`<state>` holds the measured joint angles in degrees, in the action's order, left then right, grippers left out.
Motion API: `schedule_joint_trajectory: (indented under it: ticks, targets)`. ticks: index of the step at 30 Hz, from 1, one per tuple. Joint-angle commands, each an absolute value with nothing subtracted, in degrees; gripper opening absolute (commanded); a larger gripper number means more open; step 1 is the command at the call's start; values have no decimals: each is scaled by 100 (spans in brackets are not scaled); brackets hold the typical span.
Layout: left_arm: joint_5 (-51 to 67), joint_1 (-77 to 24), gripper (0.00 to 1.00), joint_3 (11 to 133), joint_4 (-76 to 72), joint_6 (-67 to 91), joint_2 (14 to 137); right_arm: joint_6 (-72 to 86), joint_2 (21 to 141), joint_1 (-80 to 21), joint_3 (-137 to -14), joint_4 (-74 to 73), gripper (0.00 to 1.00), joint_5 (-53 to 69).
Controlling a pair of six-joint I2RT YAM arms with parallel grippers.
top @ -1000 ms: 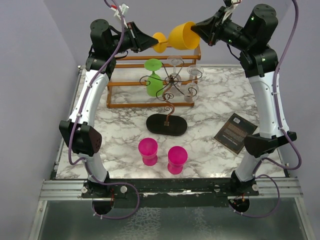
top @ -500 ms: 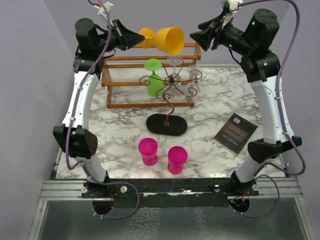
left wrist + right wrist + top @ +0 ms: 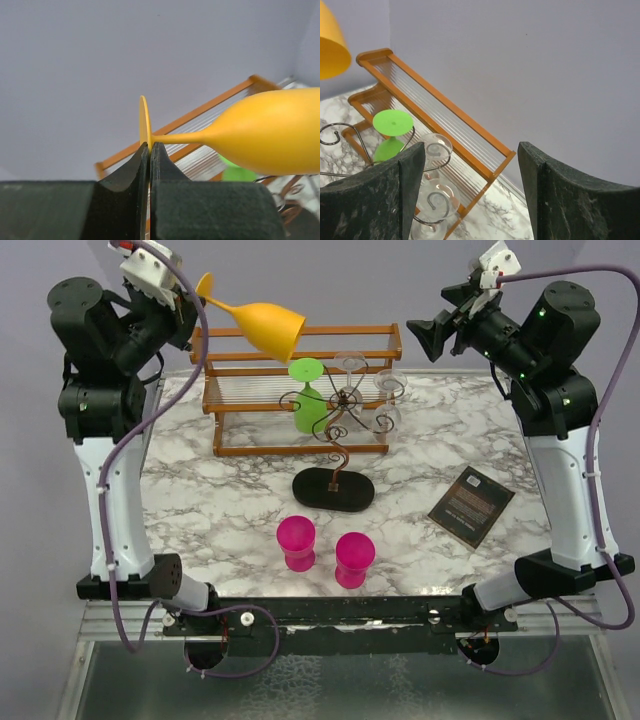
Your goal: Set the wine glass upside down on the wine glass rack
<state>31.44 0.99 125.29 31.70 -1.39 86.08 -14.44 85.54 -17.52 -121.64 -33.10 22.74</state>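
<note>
The wine glass (image 3: pixel 262 322) is yellow-orange and lies sideways in the air above the back left of the table. My left gripper (image 3: pixel 190 302) is shut on the glass's flat foot. In the left wrist view the jaws (image 3: pixel 149 148) pinch the foot disc, and the bowl (image 3: pixel 272 132) points right. My right gripper (image 3: pixel 425 337) hangs open and empty at the back right, apart from the glass; its view catches the bowl's edge (image 3: pixel 330 45). The wine glass rack (image 3: pixel 340 405) stands mid-table on a black oval base (image 3: pixel 333 489).
A green glass (image 3: pixel 308 400) and clear glasses (image 3: pixel 385 405) hang upside down on the rack. An orange-brown slatted shelf (image 3: pixel 240 390) stands behind it. Two pink cups (image 3: pixel 296 543) (image 3: pixel 354 559) sit near the front. A dark booklet (image 3: pixel 471 504) lies at the right.
My right gripper let go of the glass's bowl, opened and drew back to the right. My left arm swung up and left, carrying the glass by its foot.
</note>
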Motion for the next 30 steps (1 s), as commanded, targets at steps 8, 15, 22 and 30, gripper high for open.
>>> schedule_joint_trajectory:
  ticks: [8,15,22,30]
  targets:
    - [3100,105,0,12968,6952,-5808,7607,-2090,8004,-1749,-11666,-3654,75,1819]
    - [4141,70,0,12270,8046,-8144,7397,-2212,7879,-1749,-11392,-3659,76,1810]
    - [4190,-861,0,12243,8084,-8697,7827,-2391,7775,-1749,-11271,-3691,77,1710]
    - [4043,-1889,0,12718,7737,-8485,8378,-2471,7847,-1733,-11195,-3736,79,1658]
